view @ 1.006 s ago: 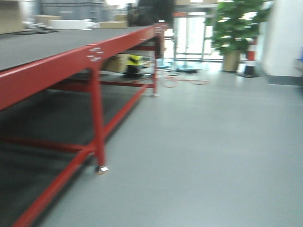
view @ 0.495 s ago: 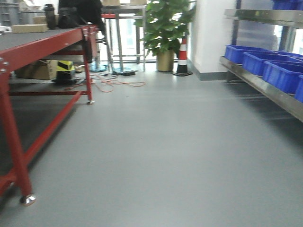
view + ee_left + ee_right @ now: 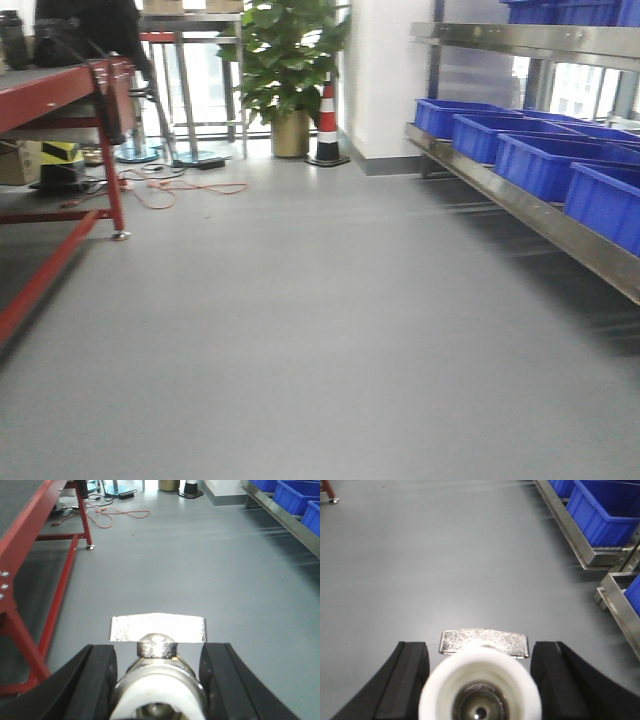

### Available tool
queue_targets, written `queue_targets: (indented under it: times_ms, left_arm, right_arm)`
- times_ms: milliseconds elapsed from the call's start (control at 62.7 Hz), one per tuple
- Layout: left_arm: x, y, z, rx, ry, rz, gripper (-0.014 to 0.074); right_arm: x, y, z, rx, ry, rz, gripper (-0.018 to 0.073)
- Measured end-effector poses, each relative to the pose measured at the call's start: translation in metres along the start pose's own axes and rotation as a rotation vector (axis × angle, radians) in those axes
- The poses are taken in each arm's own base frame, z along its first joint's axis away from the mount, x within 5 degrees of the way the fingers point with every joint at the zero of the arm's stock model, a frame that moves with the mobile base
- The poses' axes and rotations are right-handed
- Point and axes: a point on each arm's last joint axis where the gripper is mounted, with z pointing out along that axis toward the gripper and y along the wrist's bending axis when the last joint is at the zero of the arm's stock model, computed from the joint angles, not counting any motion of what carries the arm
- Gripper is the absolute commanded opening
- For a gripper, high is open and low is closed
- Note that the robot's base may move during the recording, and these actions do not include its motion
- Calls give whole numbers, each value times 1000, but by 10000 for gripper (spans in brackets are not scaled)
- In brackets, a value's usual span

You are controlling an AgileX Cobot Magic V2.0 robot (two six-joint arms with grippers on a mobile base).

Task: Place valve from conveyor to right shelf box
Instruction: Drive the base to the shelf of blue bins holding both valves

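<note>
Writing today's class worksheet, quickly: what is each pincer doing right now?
Left pincer: shut on a valve.
Right pincer: shut on a second valve.

The left gripper (image 3: pixel 159 652) points forward and slightly downward, its two black fingers (image 3: pixel 97 680) set on either side of a valve (image 3: pixel 157 680) and pressed against its body. The right gripper (image 3: pixel 480 647) tilts more steeply downward, its black fingers (image 3: pixel 410 675) likewise clamped on a second valve (image 3: pixel 480 667).
</note>
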Motion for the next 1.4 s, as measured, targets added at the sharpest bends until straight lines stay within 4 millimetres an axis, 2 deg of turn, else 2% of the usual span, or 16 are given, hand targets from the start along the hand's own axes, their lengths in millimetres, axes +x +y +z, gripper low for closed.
queue_targets:
  times_ms: [1405]
  left_arm:
    - [0,0,0,-1,0,2,-111]
  right_arm:
    - [0,0,0,0,0,0,-165]
